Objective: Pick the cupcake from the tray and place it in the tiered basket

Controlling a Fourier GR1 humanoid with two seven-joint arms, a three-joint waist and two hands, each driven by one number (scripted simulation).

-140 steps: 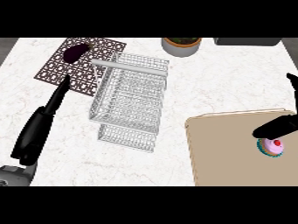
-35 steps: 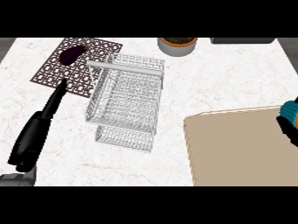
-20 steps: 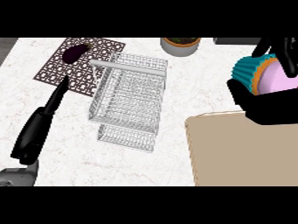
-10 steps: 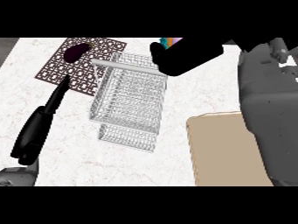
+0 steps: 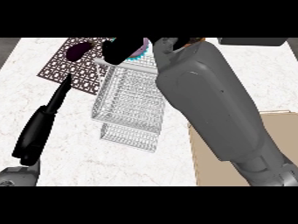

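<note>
Cupcake (image 5: 140,52) aloft, clutched in curled fingers of right hand (image 5: 122,49), poised over far end of tiered basket (image 5: 130,105). Basket lies straight below, long axis running toward robot. Left hand (image 5: 45,122) resting at left, fingers straight. Likely next: lower, release.

No text, label, brand, number or sign can be read.

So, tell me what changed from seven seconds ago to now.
The right hand closed its fingers on the cupcake, lifted it off the tray and carried it left and away, to over the far end of the tiered basket. The left hand, the basket and the patterned mat stayed put.
</note>
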